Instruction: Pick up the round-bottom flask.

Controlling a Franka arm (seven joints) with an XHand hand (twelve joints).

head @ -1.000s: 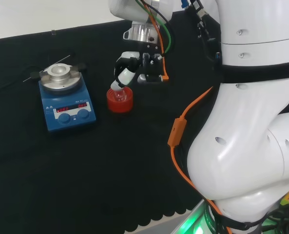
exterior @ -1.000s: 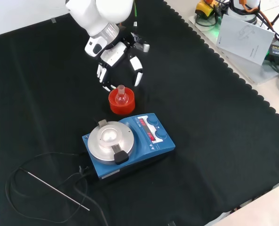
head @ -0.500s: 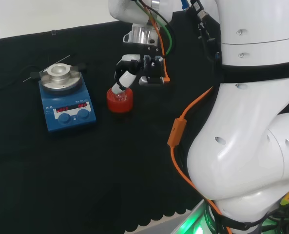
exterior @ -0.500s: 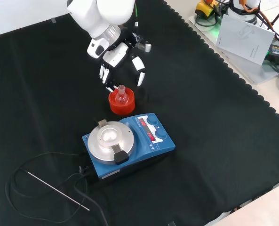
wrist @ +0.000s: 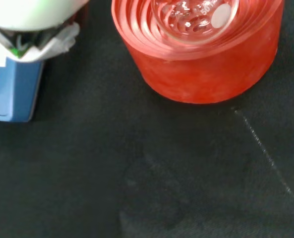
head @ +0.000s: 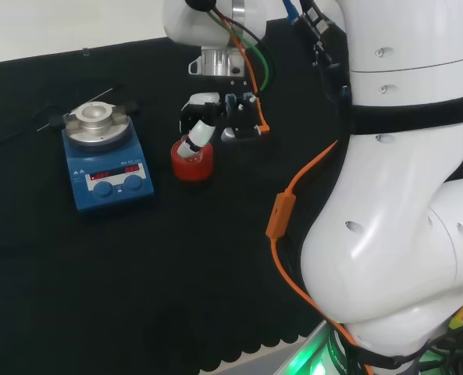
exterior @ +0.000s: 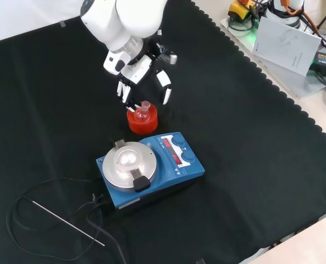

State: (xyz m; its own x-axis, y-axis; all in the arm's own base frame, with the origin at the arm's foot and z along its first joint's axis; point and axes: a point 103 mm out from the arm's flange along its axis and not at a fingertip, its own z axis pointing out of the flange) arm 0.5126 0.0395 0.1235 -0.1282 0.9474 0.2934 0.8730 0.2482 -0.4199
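Observation:
A clear round-bottom flask (exterior: pixel 144 108) sits neck up in a red ribbed ring stand (exterior: pixel 142 123) on the black cloth. In the front view the hand (exterior: pixel 136 65) hangs just above and behind it, open. Its fingers (exterior: pixel 122 93) reach down on the neck's left and the thumb (exterior: pixel 166 93) on its right, with gaps to the glass. From the head view a white finger (head: pixel 199 134) covers the neck above the stand (head: pixel 192 164). The wrist view shows the flask's bulb (wrist: pixel 194 15) resting in the stand (wrist: pixel 206 64).
A blue hotplate stirrer (exterior: pixel 149 168) with a silver top stands close to the stand, at its left in the head view (head: pixel 106 168). A thin metal probe (exterior: pixel 66 223) on a cable lies near the cloth's front left. Papers and devices (exterior: pixel 286 38) lie past the cloth's scalloped edge.
The hand has come down and toward the flask; its fingers and thumb now stand on either side of the neck instead of above and behind it. The stand has not moved, but the flask's neck now leans to the right in the front view.

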